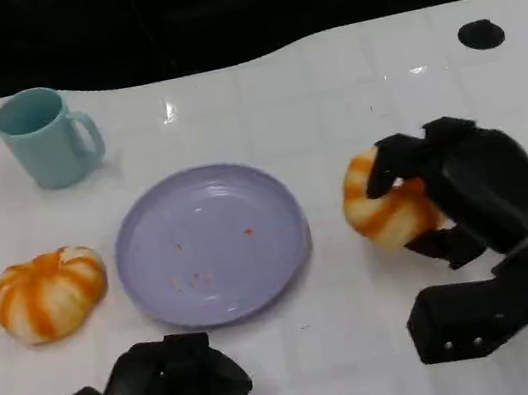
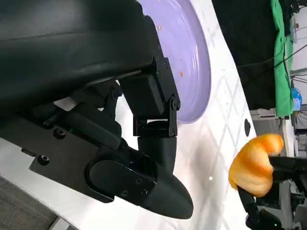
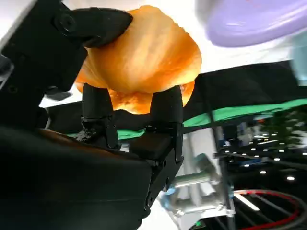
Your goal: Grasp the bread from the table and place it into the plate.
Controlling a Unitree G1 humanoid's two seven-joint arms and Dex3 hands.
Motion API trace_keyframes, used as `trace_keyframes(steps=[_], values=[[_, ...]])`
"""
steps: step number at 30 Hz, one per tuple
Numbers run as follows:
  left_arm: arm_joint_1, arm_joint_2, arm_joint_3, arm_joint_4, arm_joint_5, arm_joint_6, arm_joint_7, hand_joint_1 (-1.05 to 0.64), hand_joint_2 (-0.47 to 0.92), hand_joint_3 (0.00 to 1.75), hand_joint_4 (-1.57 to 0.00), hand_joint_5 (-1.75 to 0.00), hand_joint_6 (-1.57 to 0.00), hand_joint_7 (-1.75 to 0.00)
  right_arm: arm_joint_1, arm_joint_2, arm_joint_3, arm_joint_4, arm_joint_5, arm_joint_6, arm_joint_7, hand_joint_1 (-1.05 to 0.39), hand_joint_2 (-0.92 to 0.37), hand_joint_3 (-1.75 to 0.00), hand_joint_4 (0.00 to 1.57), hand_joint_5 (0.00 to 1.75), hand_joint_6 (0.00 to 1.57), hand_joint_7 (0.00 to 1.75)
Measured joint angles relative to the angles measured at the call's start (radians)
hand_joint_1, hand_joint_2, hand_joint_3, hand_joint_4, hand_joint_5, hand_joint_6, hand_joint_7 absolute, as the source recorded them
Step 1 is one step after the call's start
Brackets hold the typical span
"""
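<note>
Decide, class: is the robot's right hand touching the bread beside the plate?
Touching. In the right wrist view, the right hand has black fingers wrapped against the bread; the head view agrees.

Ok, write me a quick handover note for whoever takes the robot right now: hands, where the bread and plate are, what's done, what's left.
Right hand: grips the bread, to the right of the plate; the left wrist view suggests it is lifted off the table.
Left hand: holds nothing, low near the front edge, below the plate.
Plate: purple, at the table's centre, nothing in it but a few crumbs.
Done: bread grasped.
Left: carry it over the plate and release it there.
Also on the table: a striped orange pumpkin-shaped item left of the plate, a teal mug behind it.
</note>
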Motion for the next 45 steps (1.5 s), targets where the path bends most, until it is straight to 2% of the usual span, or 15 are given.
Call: trace_keyframes(steps=[9, 15, 20, 25, 29, 30, 31, 32, 33, 34, 36, 38, 39, 42, 45], values=[[-0.003, 0.000, -0.001, 0.012, 0.001, -0.015, 0.000, -1.04, 0.87, 0.00, -0.88, -1.55, -1.27, -0.81, -0.046, 0.111, 0.011, 0.027, 0.014, -0.013, 0.069, 0.01, -0.20, -1.39, 1.00, 1.75, 0.91, 1.54], [-0.006, 0.001, -0.001, 0.016, 0.001, -0.016, 0.000, -1.05, 0.87, 0.01, -0.87, -1.54, -1.26, -0.82, -0.110, 0.175, 0.035, 0.125, 0.018, -0.052, 0.084, -0.06, -0.25, -1.36, 0.98, 1.75, 0.88, 1.57], [-0.013, 0.003, -0.003, 0.025, 0.000, -0.018, -0.001, -1.05, 0.87, 0.00, -0.87, -1.55, -1.26, -0.83, -0.176, 0.226, 0.050, 0.234, 0.012, -0.082, 0.044, -0.07, -0.31, -1.30, 0.95, 1.75, 0.83, 1.63], [-0.016, 0.003, -0.008, 0.024, 0.000, -0.018, -0.009, -1.04, 0.86, 0.00, -0.88, -1.54, -1.26, -0.81, -0.233, 0.279, 0.071, 0.333, 0.012, -0.091, 0.020, -0.10, -0.35, -1.26, 0.94, 1.75, 0.79, 1.62], [-0.017, 0.002, -0.009, 0.026, -0.001, -0.018, -0.010, -1.05, 0.87, 0.01, -0.89, -1.54, -1.26, -0.81, -0.281, 0.329, 0.078, 0.414, 0.020, -0.101, 0.018, -0.10, -0.37, -1.21, 0.91, 1.75, 0.78, 1.56], [-0.017, 0.002, -0.009, 0.026, -0.001, -0.019, -0.010, -1.05, 0.87, 0.01, -0.89, -1.55, -1.26, -0.80, -0.290, 0.338, 0.078, 0.432, 0.022, -0.101, 0.018, -0.10, -0.38, -1.19, 0.89, 1.72, 0.83, 1.37], [-0.017, 0.002, -0.009, 0.027, -0.001, -0.019, -0.010, -1.05, 0.87, 0.01, -0.89, -1.55, -1.26, -0.80, -0.294, 0.346, 0.077, 0.445, 0.028, -0.102, 0.019, -0.09, -0.43, -1.07, 0.87, 1.62, 0.89, 1.00], [-0.017, 0.002, -0.009, 0.027, -0.001, -0.019, -0.010, -1.05, 0.87, 0.01, -0.88, -1.55, -1.26, -0.80, -0.299, 0.354, 0.076, 0.460, 0.037, -0.102, 0.026, -0.09, -0.45, -1.01, 0.86, 1.59, 0.95, 0.82], [-0.017, 0.002, -0.009, 0.027, -0.001, -0.019, -0.010, -1.05, 0.86, 0.00, -0.88, -1.55, -1.27, -0.81, -0.303, 0.361, 0.074, 0.473, 0.050, -0.103, 0.036, -0.09, -0.50, -0.90, 0.78, 1.40, 0.88, 0.61], [-0.017, 0.002, -0.009, 0.027, -0.001, -0.019, -0.010, -1.05, 0.86, 0.00, -0.88, -1.54, -1.27, -0.80, -0.305, 0.368, 0.070, 0.486, 0.066, -0.105, 0.053, -0.12, -0.58, -0.76, 0.54, 1.06, 0.72, 0.37], [-0.017, 0.002, -0.009, 0.027, -0.001, -0.019, -0.010, -1.05, 0.87, 0.00, -0.88, -1.54, -1.27, -0.81, -0.308, 0.377, 0.056, 0.507, 0.108, -0.114, 0.118, -0.14, -0.65, -0.59, 0.28, 0.64, 0.53, 0.12], [-0.018, 0.002, -0.009, 0.027, -0.001, -0.019, -0.010, -1.05, 0.87, 0.00, -0.88, -1.55, -1.27, -0.81, -0.311, 0.379, 0.047, 0.518, 0.138, -0.118, 0.191, -0.21, -0.66, -0.53, 0.11, 0.50, 0.39, 0.04], [-0.018, 0.002, -0.009, 0.027, -0.001, -0.019, -0.010, -1.05, 0.86, 0.00, -0.88, -1.55, -1.27, -0.80, -0.313, 0.377, 0.047, 0.521, 0.144, -0.118, 0.215, -0.30, -0.72, -0.43, 0.04, 0.37, 0.29, 0.02], [-0.018, 0.002, -0.009, 0.027, -0.001, -0.019, -0.010, -1.05, 0.86, 0.00, -0.88, -1.55, -1.27, -0.80, -0.324, 0.364, 0.064, 0.510, 0.132, -0.102, 0.263, -0.46, -0.89, -0.14, 0.00, 0.13, 0.19, 0.00], [-0.018, 0.002, -0.010, 0.027, -0.001, -0.019, -0.010, -1.05, 0.86, 0.00, -0.89, -1.56, -1.27, -0.80, -0.327, 0.345, 0.078, 0.472, 0.125, -0.078, 0.307, -0.55, -0.92, -0.10, 0.00, 0.09, 0.17, 0.00]])
